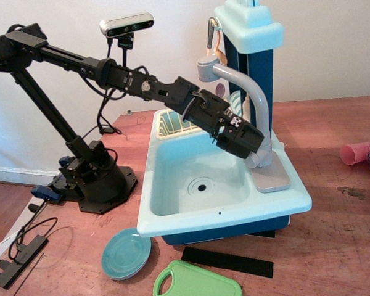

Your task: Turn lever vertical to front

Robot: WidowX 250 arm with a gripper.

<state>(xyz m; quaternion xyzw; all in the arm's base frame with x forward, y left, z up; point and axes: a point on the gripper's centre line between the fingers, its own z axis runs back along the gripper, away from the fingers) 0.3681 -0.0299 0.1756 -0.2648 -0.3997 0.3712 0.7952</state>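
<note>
A light-blue toy sink (172,213) stands on the wooden table. A grey curved faucet (246,92) rises at its right side from a flat grey base (272,180). A short grey stub (259,160), the only part here that could be the lever, sticks out low at the foot of the faucet. My black gripper (248,145) hangs over the right side of the basin, tip pointing down-right, right beside that stub and the faucet column. The fingers merge into one dark block, so I cannot tell whether they are open or touching the stub.
A yellow dish rack (176,123) sits at the sink's back left. A blue tower (250,43) stands behind the faucet. A teal plate (126,253), a green cutting board (197,280) and a black strip (228,261) lie in front. A pink cup (356,152) is at the right.
</note>
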